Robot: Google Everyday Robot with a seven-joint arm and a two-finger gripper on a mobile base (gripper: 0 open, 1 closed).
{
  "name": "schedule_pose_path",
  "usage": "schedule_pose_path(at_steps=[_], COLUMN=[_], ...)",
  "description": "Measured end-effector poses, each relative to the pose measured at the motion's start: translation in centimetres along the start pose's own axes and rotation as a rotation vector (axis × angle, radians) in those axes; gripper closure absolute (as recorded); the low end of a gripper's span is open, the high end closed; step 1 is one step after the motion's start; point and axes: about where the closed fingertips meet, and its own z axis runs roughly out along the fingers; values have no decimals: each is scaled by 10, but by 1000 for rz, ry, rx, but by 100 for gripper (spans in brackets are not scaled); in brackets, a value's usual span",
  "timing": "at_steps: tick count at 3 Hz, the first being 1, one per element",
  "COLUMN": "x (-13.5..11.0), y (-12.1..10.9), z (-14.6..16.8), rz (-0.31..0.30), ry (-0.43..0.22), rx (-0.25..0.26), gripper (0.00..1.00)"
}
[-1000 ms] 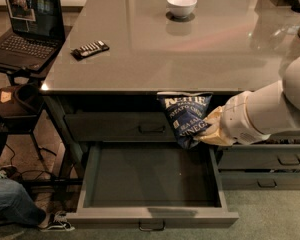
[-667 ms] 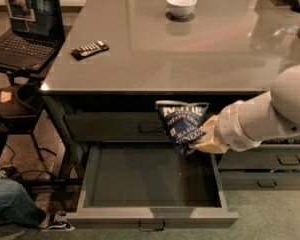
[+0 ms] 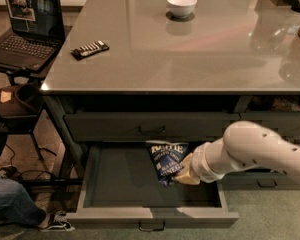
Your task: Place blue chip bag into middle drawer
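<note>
Your hand (image 3: 182, 174) sits over the right part of the open middle drawer (image 3: 155, 216), at the end of the white arm (image 3: 255, 154) that reaches in from the right. It is clamped on the lower right edge of the blue chip bag (image 3: 166, 160). The bag stands upright just to the left of the hand, its white-lettered top uppermost, inside the drawer's outline and toward the back. You cannot tell from this view whether the bottom of the bag touches the drawer floor.

The drawer's dark floor spreads out to the left of the hand and toward the camera. Its light front panel with the small handle (image 3: 151, 226) lies below and a little left of the hand.

Directly above the hand is the closed top drawer (image 3: 115, 126), and above that the front edge of the table (image 3: 190, 59). On the table, well away from the hand, a white bowl (image 3: 181, 5) stands far back, almost straight above it. A black remote (image 3: 90, 49) lies up and to the left.

Farther left, off the table, an open laptop (image 3: 25, 26) rests on a side stand. Low at the far left, a person's shoe (image 3: 52, 223) is on the floor.
</note>
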Motion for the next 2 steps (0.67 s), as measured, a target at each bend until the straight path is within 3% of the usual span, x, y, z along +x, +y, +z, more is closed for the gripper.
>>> schedule_pose_path(at_steps=[2], x=[5], y=[-5], z=[14], rz=[12], ry=[-37], rx=[-2], gripper=[100])
